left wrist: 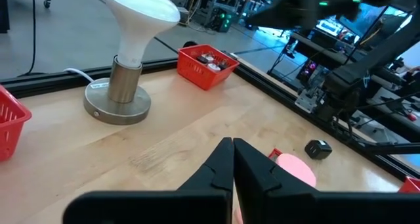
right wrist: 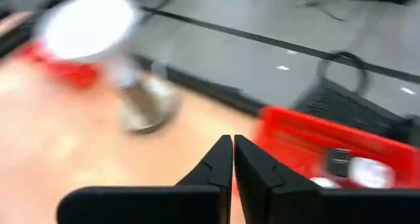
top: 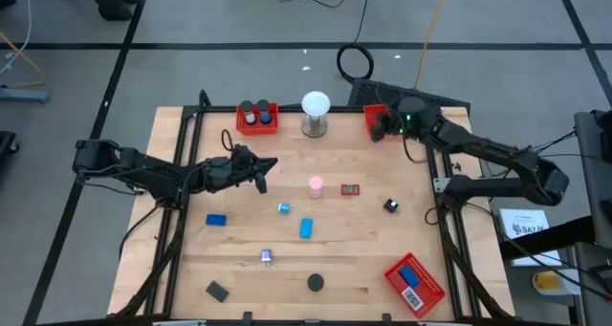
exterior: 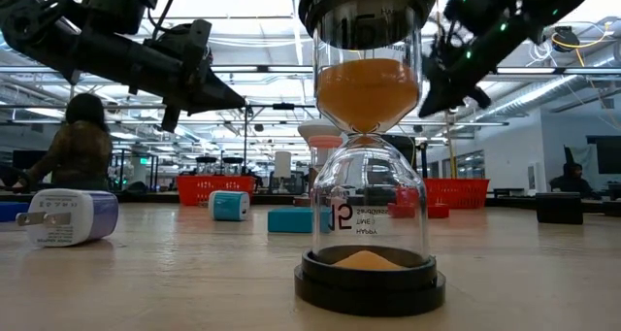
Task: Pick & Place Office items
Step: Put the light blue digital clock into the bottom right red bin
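Office items lie loose on the wooden table: a pink disc (top: 316,184), a red piece (top: 350,188), a small black piece (top: 390,206), blue blocks (top: 306,228) (top: 216,220), a white plug (top: 267,256) and a black block (top: 217,291). My left gripper (top: 269,164) hovers shut and empty left of the pink disc (left wrist: 295,168). My right gripper (top: 376,130) is shut and empty, raised over the far-right red tray (right wrist: 328,142), which holds a few small items. An hourglass (exterior: 369,176) stands close to the low camera.
A white globe lamp (top: 316,111) on a metal base stands at the far middle. A red tray (top: 258,118) with items sits to its left. Another red tray (top: 415,280), holding a blue item, lies near the front right corner. Black frame rails border the table.
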### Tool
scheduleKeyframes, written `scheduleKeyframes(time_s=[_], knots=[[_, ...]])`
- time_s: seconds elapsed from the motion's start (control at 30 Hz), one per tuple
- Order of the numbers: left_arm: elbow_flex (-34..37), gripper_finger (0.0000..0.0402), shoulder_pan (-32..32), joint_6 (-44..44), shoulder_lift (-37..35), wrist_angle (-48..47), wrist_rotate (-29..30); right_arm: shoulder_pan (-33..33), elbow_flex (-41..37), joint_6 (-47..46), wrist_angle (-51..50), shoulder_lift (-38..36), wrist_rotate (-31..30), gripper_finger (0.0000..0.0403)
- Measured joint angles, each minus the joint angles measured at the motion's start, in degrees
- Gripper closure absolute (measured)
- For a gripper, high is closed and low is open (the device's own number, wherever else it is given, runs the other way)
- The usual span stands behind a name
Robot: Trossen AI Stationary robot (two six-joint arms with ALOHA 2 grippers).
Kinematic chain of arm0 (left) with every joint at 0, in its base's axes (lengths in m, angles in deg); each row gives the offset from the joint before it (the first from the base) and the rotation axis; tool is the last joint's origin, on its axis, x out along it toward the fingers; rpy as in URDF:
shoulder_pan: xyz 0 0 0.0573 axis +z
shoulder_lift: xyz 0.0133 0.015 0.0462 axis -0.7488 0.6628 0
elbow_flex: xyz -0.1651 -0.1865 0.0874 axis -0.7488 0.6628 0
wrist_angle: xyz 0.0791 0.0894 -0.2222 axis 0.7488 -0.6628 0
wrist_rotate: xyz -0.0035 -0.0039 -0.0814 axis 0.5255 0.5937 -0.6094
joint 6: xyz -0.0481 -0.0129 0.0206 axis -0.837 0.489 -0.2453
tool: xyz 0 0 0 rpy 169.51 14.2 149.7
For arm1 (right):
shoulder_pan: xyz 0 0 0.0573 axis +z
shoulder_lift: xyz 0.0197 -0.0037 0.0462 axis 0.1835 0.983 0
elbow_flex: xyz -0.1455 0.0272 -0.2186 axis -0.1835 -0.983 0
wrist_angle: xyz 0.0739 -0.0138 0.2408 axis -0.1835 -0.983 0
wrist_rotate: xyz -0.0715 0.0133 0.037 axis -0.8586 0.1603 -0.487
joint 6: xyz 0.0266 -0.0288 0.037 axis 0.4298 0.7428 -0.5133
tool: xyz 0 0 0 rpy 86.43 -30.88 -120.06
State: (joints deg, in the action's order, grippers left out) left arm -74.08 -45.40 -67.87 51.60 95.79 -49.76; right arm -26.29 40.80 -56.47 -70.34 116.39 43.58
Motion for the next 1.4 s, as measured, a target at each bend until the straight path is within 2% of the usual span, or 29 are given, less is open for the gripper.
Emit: scheduleKeyframes(time_s=[0.07,0.3,0.5,0.67,0.8,0.93,1.17,1.27,1.4], knots=[[0.00,0.0398,0.38,0.06,0.00,0.00,0.00,4.71,0.01,-1.08,-0.26,-1.33,-0.71,0.0391],[0.00,0.0382,2.18,4.76,0.00,-0.17,-1.37,19.22,0.02,-8.85,-1.74,-0.73,-11.17,0.0400],[0.00,0.0399,2.98,9.24,0.00,-0.22,-4.58,28.28,0.01,-16.41,-1.75,2.10,-19.18,0.0399],[0.00,0.0390,2.96,9.36,0.00,-0.26,-5.42,34.68,0.02,-23.33,-1.32,5.64,-24.06,0.0402],[0.00,0.0388,2.96,6.35,0.00,-0.22,-5.81,38.17,0.02,-28.55,-0.76,8.42,-24.40,0.0402],[0.00,0.0387,3.02,1.76,0.00,-0.25,-5.79,40.30,0.02,-29.15,-0.48,10.97,-24.04,0.0402],[0.00,0.0399,0.74,3.31,0.00,-0.26,-3.97,40.79,0.02,-28.90,-0.43,12.73,-24.00,0.0401],[0.00,0.0395,-1.82,3.15,0.00,-0.34,-1.11,40.79,0.02,-25.88,-0.43,12.71,-23.47,0.0397],[-0.03,0.0399,-6.31,0.05,0.00,-0.75,2.62,40.72,0.02,-18.39,-0.46,12.71,-17.17,0.0398]])
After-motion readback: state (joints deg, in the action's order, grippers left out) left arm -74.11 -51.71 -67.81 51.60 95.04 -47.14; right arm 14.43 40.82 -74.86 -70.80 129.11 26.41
